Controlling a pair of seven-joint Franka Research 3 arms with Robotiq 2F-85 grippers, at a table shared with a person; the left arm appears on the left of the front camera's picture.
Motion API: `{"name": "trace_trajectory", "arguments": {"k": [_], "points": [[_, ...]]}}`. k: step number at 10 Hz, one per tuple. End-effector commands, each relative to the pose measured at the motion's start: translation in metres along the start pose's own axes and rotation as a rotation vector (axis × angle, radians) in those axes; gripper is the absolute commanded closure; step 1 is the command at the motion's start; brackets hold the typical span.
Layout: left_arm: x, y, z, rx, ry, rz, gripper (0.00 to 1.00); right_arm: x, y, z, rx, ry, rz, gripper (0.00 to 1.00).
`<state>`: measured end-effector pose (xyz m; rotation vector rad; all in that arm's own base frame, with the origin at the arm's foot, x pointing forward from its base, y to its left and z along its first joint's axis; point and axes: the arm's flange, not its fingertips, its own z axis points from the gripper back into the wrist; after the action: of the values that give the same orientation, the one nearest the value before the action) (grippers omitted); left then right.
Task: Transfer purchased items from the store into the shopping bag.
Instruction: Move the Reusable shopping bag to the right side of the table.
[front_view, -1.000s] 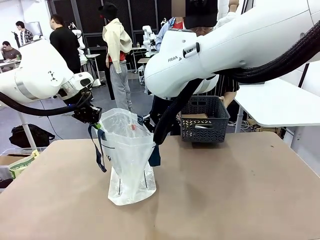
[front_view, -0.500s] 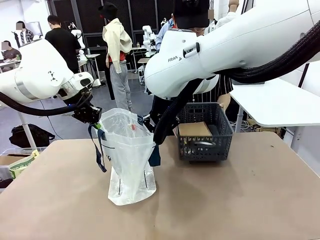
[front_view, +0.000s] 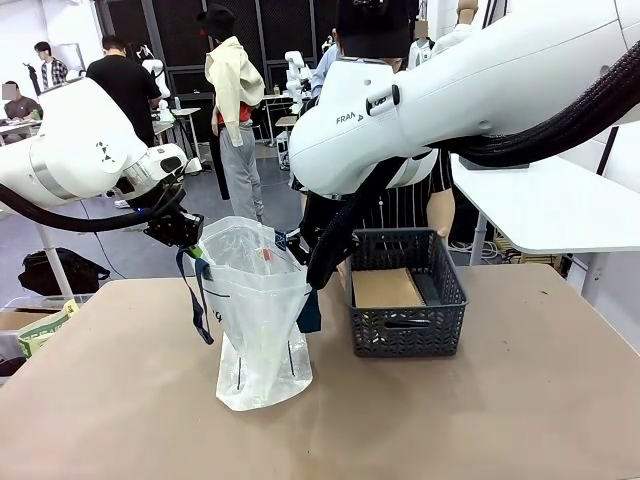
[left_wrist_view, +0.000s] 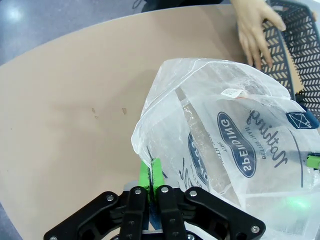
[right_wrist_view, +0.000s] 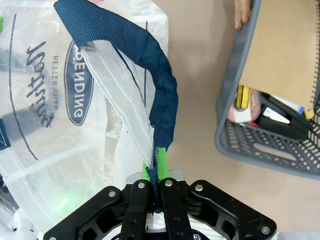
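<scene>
Translucent white shopping bag (front_view: 258, 315), navy strap handles, dark round logo, upright on the table (front_view: 480, 420), mouth open, dark grey mesh basket (front_view: 405, 335) just beside it, holding small colourful items (right_wrist_view: 265, 112) and a flat brown pad (front_view: 385, 288)

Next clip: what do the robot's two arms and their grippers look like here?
The left arm and right arm are glossy white with bulky, rounded joints. The right one carries dark lettering that starts "FRAN". Black hoses trail along both. The left gripper and right gripper are black and angular, studded with silver screws, with bright green pads.
</scene>
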<state>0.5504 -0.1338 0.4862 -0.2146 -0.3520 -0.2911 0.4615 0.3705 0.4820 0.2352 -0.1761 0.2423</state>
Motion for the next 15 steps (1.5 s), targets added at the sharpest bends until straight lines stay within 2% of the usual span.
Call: {"name": "trace_trajectory", "arguments": {"k": [1,15], "points": [[0.0000,0.0007,0.0002,0.001,0.000,0.001,1.00,-0.0001,0.0002,0.0007,0.000,-0.001,0.004,1.00],[0.0000,0.0007,0.0002,0.001,0.000,0.001,1.00,-0.0001,0.0002,0.0007,0.000,-0.001,0.004,1.00]]}}
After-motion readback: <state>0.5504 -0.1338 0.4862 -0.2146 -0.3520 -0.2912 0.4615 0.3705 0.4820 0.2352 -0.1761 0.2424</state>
